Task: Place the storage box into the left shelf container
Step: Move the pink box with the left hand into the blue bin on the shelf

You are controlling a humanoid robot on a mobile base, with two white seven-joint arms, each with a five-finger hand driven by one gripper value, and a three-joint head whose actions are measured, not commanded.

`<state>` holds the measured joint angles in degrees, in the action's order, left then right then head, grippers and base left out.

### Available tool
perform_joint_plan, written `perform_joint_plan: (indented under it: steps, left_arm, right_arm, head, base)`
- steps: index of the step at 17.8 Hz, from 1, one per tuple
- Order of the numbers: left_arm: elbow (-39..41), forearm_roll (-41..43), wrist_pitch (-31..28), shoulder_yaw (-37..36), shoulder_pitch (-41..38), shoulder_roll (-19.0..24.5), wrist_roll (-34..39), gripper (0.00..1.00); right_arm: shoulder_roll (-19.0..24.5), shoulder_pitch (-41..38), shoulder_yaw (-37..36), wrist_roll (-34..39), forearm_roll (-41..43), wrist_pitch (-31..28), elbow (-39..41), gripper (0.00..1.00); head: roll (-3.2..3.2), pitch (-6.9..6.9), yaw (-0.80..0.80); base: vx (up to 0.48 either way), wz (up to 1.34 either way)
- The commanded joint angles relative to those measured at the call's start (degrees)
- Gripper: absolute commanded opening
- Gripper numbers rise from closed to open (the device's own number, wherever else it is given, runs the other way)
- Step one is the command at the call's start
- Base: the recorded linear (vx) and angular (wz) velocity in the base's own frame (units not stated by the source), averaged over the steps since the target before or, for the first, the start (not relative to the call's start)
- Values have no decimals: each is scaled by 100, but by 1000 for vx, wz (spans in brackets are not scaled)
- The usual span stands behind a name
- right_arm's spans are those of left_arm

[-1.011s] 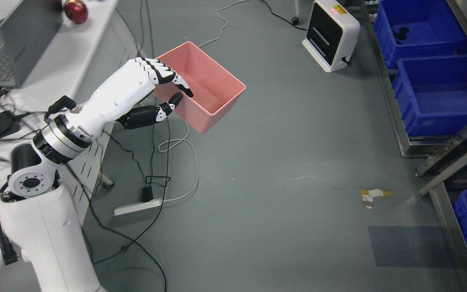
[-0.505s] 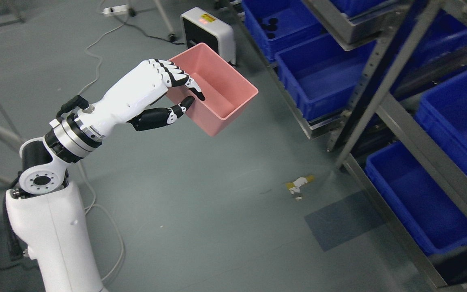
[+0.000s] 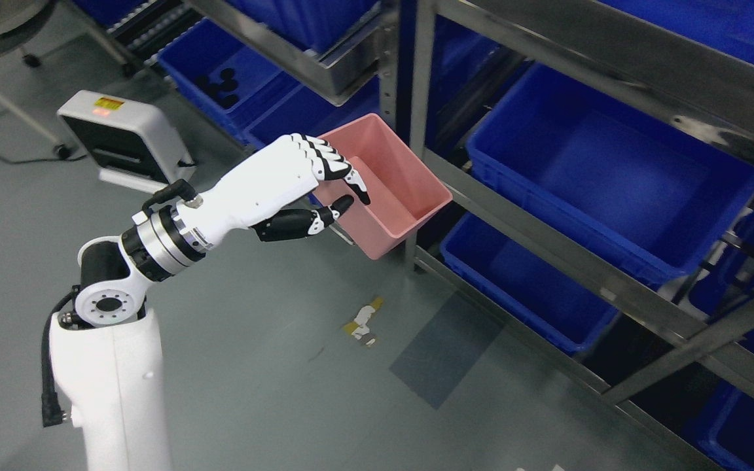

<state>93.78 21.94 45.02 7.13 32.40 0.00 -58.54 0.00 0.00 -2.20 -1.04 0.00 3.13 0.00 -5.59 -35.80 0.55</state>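
Left hand gripped the near rim of the pink storage box, fingers inside, thumb outside, box held in the air before the metal shelf, beside blue containers.

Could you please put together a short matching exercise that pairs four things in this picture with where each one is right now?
Things:
1. pink storage box
2. white device
3. scrap of tape
4. large blue bin

Places:
A. lying flat on the floor
B. on a shelf level of the metal rack
C. held by the left hand, off the floor
D. standing on the floor at upper left

Pairs: 1-C, 2-D, 3-A, 4-B
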Motion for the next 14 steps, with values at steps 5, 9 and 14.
perform_joint_plan:
  steps: [5,9,14]
  left_arm:
    - [-61,250,-2,-1073,-269,100,27,1]
    - [-61,328,-2,-1135,-287,100,115,1]
    - [-561,829,-2,-531,-576,100,448,1]
  right_arm:
    - [-100,105,0,-2,0,4,100,99]
    - [-100,105,0,-2,0,4,100,99]
    - [-100,105,0,-2,0,4,100,99]
  head:
    - [0,0,0]
    - [0,0,0]
    - [0,0,0]
  base:
    - [149,-669]
    - [115,-463]
    - [71,-309]
